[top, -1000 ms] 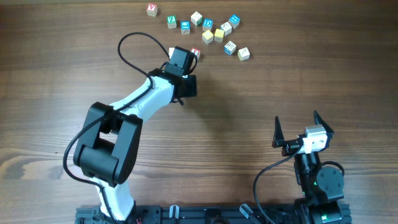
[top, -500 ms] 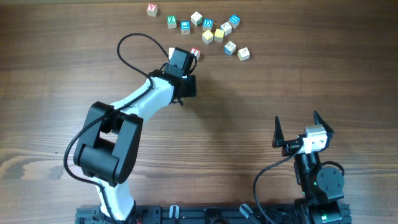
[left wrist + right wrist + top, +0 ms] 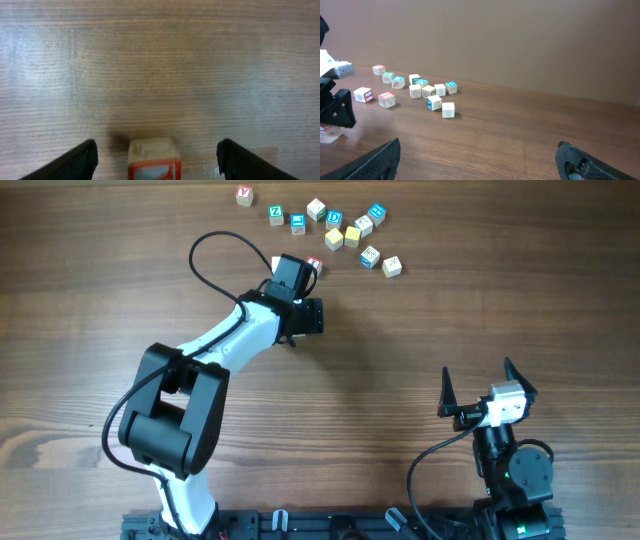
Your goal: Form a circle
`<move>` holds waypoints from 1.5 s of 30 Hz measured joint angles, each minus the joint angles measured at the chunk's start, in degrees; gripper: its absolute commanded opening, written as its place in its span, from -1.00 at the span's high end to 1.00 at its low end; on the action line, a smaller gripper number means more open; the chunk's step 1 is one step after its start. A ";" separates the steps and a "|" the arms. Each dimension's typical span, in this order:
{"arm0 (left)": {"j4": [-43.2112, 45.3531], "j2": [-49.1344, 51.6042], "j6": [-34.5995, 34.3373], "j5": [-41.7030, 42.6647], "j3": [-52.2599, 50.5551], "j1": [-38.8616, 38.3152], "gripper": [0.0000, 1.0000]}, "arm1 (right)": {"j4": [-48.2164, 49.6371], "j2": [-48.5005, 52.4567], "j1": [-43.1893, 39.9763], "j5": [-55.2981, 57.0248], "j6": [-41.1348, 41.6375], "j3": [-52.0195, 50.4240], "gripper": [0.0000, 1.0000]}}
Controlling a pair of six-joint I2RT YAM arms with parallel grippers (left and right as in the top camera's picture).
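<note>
My left gripper (image 3: 302, 317) points down at the table with its jaws open. Between its fingers (image 3: 80, 162) stands a small wooden cube with a red-framed face (image 3: 153, 159), with a gap on both sides. The arm hides that cube from overhead; the right wrist view shows it at the left edge (image 3: 327, 135). Two more red-lettered cubes (image 3: 314, 265) (image 3: 386, 99) sit just beyond the gripper. No circle shows; several letter cubes (image 3: 345, 230) lie in a loose cluster at the far side. My right gripper (image 3: 478, 380) is open and holds nothing.
A lone red-lettered cube (image 3: 244, 195) lies at the far left of the scatter. Two cubes (image 3: 381, 261) sit a little nearer than the cluster. The left arm's black cable (image 3: 205, 250) loops over the table.
My left gripper's jaws have opened and let go of the red-framed cube, which now stands on the table. The right arm has not moved.
</note>
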 measured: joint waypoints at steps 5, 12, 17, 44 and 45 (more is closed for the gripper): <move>-16.61 0.33 2.03 0.09 19.54 2.10 0.93 | -0.04 -0.02 0.00 -0.02 0.00 0.00 -0.99; -23.74 0.22 8.46 -0.11 42.16 2.34 0.92 | 0.00 0.00 0.00 -0.02 0.00 0.00 -0.99; -22.60 1.44 9.55 -0.90 42.27 2.34 0.70 | 0.00 0.00 0.00 0.00 0.00 0.00 -0.99; -22.77 21.64 10.43 -2.12 42.32 8.35 0.77 | 0.00 0.00 0.00 -0.02 0.00 0.00 -1.00; -22.77 21.64 10.45 -2.12 42.32 8.35 0.83 | 0.00 0.00 0.00 0.00 0.00 0.00 -0.99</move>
